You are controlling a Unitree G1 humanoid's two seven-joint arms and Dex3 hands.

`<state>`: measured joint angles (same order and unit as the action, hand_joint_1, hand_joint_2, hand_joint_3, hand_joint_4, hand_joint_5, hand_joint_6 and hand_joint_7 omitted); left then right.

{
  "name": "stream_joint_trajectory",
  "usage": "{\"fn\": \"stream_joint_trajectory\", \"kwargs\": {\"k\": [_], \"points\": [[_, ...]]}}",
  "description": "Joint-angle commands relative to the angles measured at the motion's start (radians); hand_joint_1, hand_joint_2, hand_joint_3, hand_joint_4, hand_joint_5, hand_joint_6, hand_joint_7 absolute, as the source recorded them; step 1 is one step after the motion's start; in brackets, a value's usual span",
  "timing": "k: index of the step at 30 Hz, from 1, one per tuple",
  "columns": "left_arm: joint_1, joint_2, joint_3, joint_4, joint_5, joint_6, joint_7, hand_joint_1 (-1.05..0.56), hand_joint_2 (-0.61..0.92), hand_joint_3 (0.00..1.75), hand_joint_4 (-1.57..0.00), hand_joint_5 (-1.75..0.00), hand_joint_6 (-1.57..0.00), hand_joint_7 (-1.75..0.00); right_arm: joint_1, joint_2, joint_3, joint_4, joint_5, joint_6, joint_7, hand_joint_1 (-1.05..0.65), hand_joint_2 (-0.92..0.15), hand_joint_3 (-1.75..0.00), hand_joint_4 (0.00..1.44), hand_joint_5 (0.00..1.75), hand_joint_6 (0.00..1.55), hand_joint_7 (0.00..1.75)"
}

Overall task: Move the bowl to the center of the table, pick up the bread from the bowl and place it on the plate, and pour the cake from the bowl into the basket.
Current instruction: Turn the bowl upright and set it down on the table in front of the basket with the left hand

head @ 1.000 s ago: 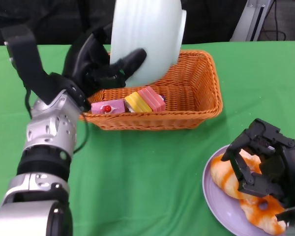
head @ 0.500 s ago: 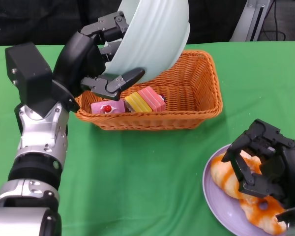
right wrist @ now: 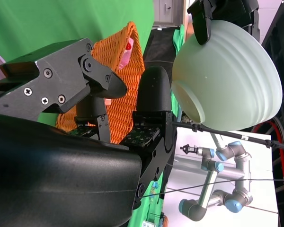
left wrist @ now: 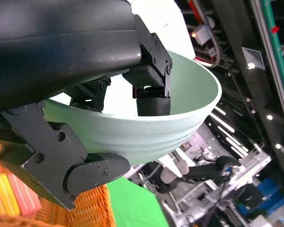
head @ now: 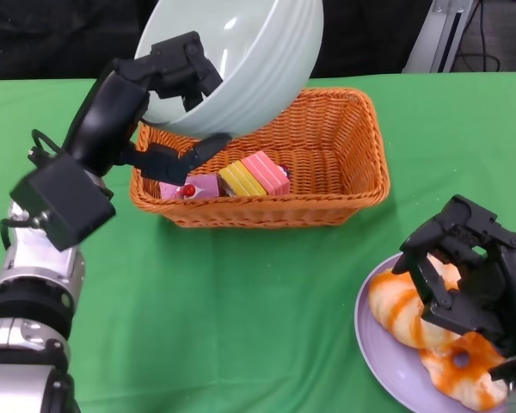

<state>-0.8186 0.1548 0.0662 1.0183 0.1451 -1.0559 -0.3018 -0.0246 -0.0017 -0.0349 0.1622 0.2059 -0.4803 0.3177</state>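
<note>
My left hand (head: 146,107) grips the rim of the pale green bowl (head: 241,60) and holds it tilted in the air above the back left of the orange wicker basket (head: 344,163); the left wrist view shows the bowl (left wrist: 151,132) with nothing in it. Pink and yellow cake pieces (head: 228,178) lie inside the basket. At the lower right, glazed bread (head: 408,314) lies on the lilac plate (head: 383,357). My right hand (head: 469,271) hovers over the bread with its fingers curled and apart, holding nothing.
Green cloth (head: 241,318) covers the table, with open cloth between basket and plate. A metal stand (head: 443,34) rises beyond the table's far edge at the back right.
My left hand has turned the bowl back from nearly vertical toward upright, with its opening now facing up. My right hand has lifted slightly off the bread. The cakes stay in the basket.
</note>
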Motion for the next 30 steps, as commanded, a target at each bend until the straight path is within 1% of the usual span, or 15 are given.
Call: {"fn": "stream_joint_trajectory", "kwargs": {"k": [1, 6, 12, 16, 20, 23, 26, 30], "points": [[-0.024, 0.052, -0.022, -0.013, 0.109, -0.064, 0.139, -0.03, 0.54, 1.21, -0.62, -1.75, -0.65, -1.62, 0.003, -0.018, -0.017, -0.030, 0.018, 0.024, -0.004, -0.07, -0.72, -0.87, 0.71, 1.65, 0.63, 1.30], [-0.009, 0.120, -0.063, -0.056, 0.333, -0.123, 0.380, -0.01, 0.48, 1.26, -0.63, -1.75, -0.65, -1.61, 0.006, -0.020, -0.023, -0.068, 0.015, 0.066, -0.018, -0.06, -0.71, -0.87, 0.72, 1.63, 0.64, 1.29], [0.043, 0.210, -0.117, -0.169, 0.603, -0.120, 0.696, -0.06, 0.47, 1.25, -0.66, -1.75, -0.65, -1.60, 0.003, -0.021, -0.031, -0.086, 0.014, 0.080, -0.020, -0.06, -0.69, -0.89, 0.72, 1.63, 0.65, 1.29], [0.092, 0.255, -0.158, -0.239, 0.747, -0.124, 0.919, -0.06, 0.42, 1.34, -0.69, -1.75, -0.69, -1.62, -0.006, -0.023, -0.038, -0.077, 0.023, 0.078, -0.011, -0.06, -0.69, -0.90, 0.73, 1.63, 0.66, 1.28], [0.137, 0.288, -0.203, -0.279, 0.847, -0.118, 1.119, -0.09, 0.49, 1.21, -0.69, -1.75, -0.69, -1.64, -0.015, -0.026, -0.042, -0.066, 0.028, 0.080, -0.009, -0.07, -0.68, -0.90, 0.74, 1.62, 0.67, 1.27], [0.166, 0.311, -0.242, -0.306, 0.911, -0.106, 1.253, -0.09, 0.56, 1.10, -0.68, -1.75, -0.61, -1.73, -0.020, -0.024, -0.043, -0.059, 0.038, 0.077, -0.004, -0.06, -0.67, -0.92, 0.75, 1.61, 0.68, 1.27], [0.193, 0.339, -0.284, -0.340, 0.970, -0.089, 1.380, -0.10, 0.63, 0.97, -0.67, -1.75, -0.56, -1.74, -0.021, -0.022, -0.043, -0.058, 0.044, 0.082, -0.002, -0.05, -0.67, -0.94, 0.75, 1.61, 0.68, 1.26], [0.226, 0.383, -0.336, -0.372, 1.011, -0.074, 1.481, -0.13, 0.64, 0.92, -0.69, -1.75, -0.52, -1.75, -0.026, -0.023, -0.043, -0.050, 0.039, 0.071, 0.003, -0.05, -0.66, -0.95, 0.75, 1.61, 0.68, 1.27]]}}
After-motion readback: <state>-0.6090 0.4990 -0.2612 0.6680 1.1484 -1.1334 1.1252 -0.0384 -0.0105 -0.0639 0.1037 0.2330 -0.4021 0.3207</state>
